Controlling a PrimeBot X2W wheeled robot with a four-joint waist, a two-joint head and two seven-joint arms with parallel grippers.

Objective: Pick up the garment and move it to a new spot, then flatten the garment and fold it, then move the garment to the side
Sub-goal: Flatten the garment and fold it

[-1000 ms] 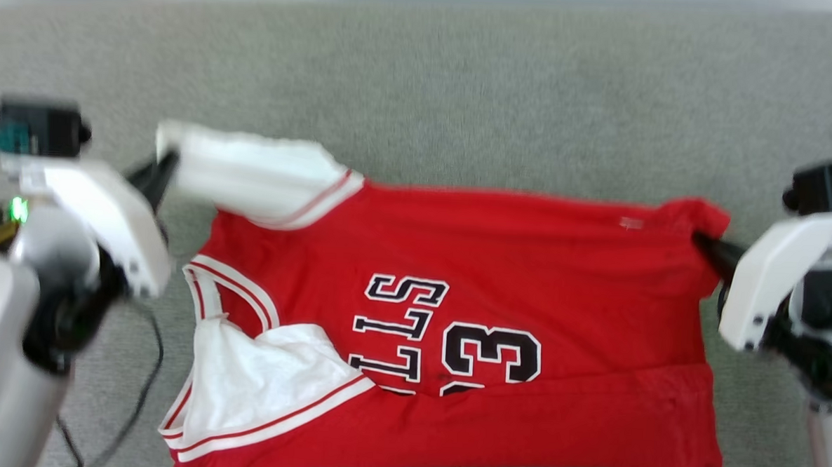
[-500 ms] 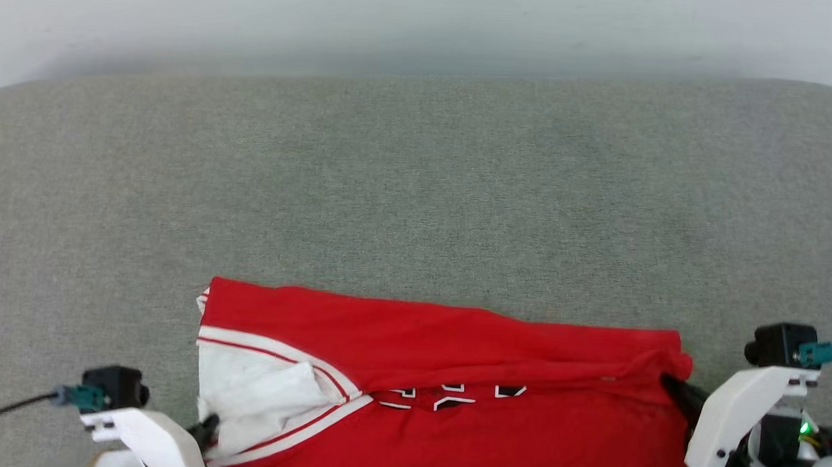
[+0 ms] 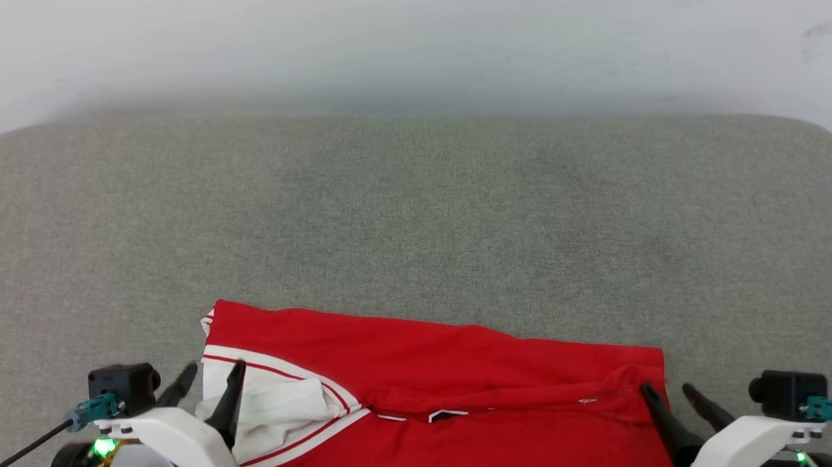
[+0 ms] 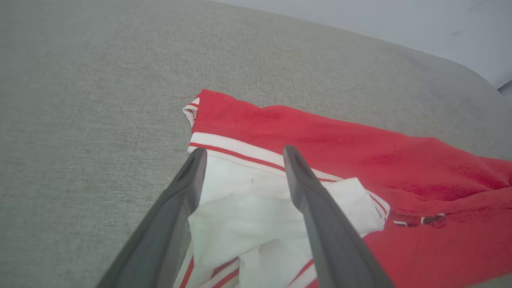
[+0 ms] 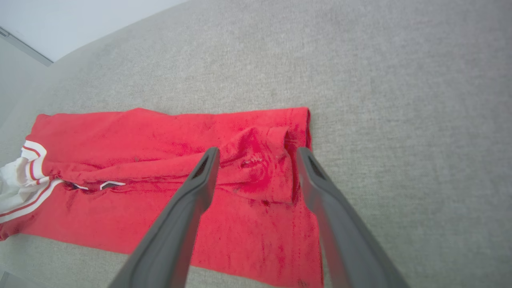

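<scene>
The garment (image 3: 453, 354) lies folded lengthwise at the near edge of the grey surface, red side up. A white sleeve (image 3: 275, 403) with striped trim is at its left end, and slivers of black lettering peek from under the fold. My left gripper (image 3: 216, 366) is open just above the sleeve. In the left wrist view its fingers (image 4: 244, 151) straddle the white cloth (image 4: 248, 208) without pinching it. My right gripper (image 3: 665, 388) is open at the garment's right end, and its fingers (image 5: 258, 152) flank a bunched red corner (image 5: 260, 160). The red body (image 5: 120, 136) stretches away leftward.
The grey fabric surface (image 3: 417, 212) spreads wide beyond the garment, with rounded far corners. A pale wall (image 3: 396, 36) rises behind it. A dark cable (image 3: 27, 445) trails from the left wrist camera at the lower left.
Both grippers carried the garment's far edge over toward me, folding it in half lengthwise, then opened and let go. The head camera has also tilted up.
</scene>
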